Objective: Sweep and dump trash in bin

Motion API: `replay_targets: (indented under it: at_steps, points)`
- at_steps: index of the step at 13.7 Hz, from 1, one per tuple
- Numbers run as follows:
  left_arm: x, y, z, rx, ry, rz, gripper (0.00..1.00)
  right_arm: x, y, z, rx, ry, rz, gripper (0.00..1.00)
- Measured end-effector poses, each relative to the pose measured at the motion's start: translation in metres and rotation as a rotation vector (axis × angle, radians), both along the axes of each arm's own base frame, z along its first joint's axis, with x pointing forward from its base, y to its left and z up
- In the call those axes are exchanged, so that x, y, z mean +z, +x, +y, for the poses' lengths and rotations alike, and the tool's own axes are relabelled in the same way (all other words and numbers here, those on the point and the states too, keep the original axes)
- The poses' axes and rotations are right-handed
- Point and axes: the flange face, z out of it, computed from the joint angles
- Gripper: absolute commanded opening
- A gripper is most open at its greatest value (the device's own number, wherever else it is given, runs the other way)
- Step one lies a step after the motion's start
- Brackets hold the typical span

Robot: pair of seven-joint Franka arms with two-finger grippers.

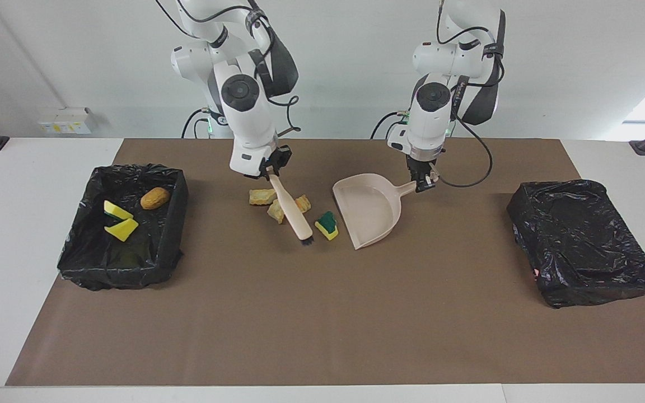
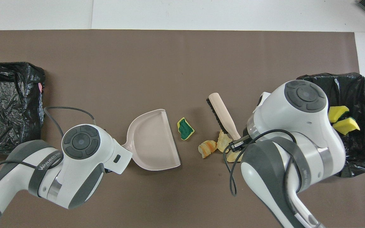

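My right gripper (image 1: pixel 271 169) is shut on the handle of the beige brush (image 1: pixel 291 210), which slants down over three tan-orange trash lumps (image 1: pixel 262 196) (image 2: pixel 207 148). The brush's bristles (image 1: pixel 307 239) are well above the mat. A green-topped yellow sponge (image 1: pixel 327 225) (image 2: pixel 185 128) lies on the mat between the bristles and the open edge of the beige dustpan (image 1: pixel 370 210) (image 2: pixel 152 142), just short of it. My left gripper (image 1: pixel 424 183) is shut on the dustpan's handle; in the overhead view the wrist hides it. The bin (image 1: pixel 177 193) (image 2: pixel 364 152) at the right arm's end holds two yellow sponge pieces (image 1: pixel 122 229) and a brown lump (image 1: pixel 155 197).
A second bin (image 1: pixel 583 240) (image 2: pixel 8 104), covered with a crumpled black bag, stands at the left arm's end of the table. A brown mat (image 1: pixel 322 324) covers the working area, with white table around it.
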Motion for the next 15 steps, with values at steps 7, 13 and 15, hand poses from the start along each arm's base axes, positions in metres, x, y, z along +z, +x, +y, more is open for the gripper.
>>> replay_targets:
  at_steps: [7,13,15]
  points:
    - [0.0,0.0,0.0,0.001,0.0,0.0,0.0,-0.053,-0.068,-0.07,-0.316,-0.118,0.0,0.0]
    - [0.0,0.0,0.0,0.001,-0.001,-0.001,0.0,-0.086,-0.111,-0.096,-0.355,-0.127,-0.011,0.0]
    - [0.0,0.0,0.0,0.001,-0.001,-0.001,0.0,-0.088,-0.12,-0.099,-0.362,-0.128,-0.02,0.0]
